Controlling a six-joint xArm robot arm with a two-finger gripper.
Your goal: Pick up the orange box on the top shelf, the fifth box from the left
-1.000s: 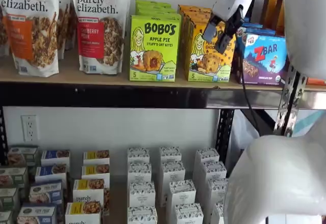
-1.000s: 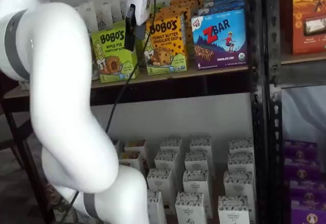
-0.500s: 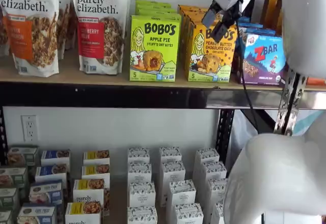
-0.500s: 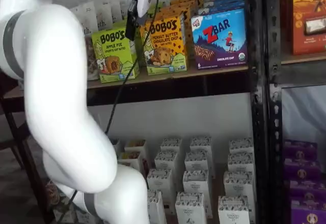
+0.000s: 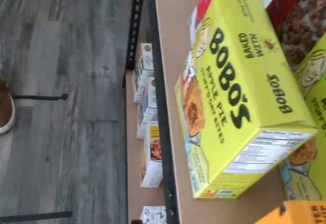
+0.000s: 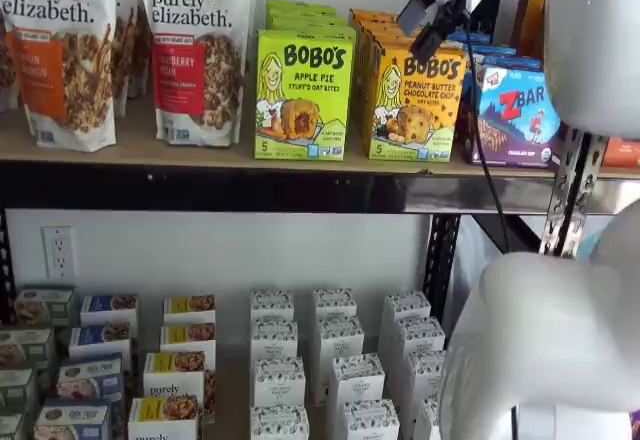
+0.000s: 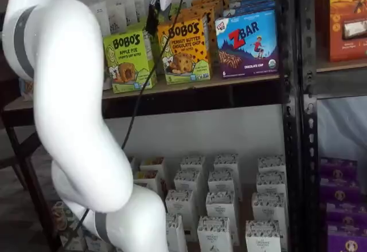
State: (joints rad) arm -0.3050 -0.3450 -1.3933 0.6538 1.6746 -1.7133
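Wrist view takes in the green Bobo's Apple Pie box (image 5: 239, 96) lying across the frame, a sliver of the orange box (image 5: 293, 214) at one corner, the black front beam (image 5: 160, 132) and the grey plank floor (image 5: 61, 107) far below; no fingers show there. Both shelf views supply the rest. Gripper (image 6: 430, 20) hangs at the upper edge, its two black fingers (image 6: 415, 5) apart with a plain gap, above and just in front of the orange box's top edge, holding nothing. In a shelf view the gripper (image 7: 153, 12) shows side-on with a black cable trailing down.

Orange box (image 6: 415, 100) stands upright at the front lip of the top shelf (image 6: 200, 150), between the green box (image 6: 302, 95) and the blue Zbar box (image 6: 518, 115). Narrow gaps on either side; identical cartons stacked behind it. Space above the box top is open.

Face of it: yellow-orange, "BOBO'S Peanut Butter Chocolate Chip", cartoon girl, baked-bite photo, green strip along the bottom (image 7: 183, 51).
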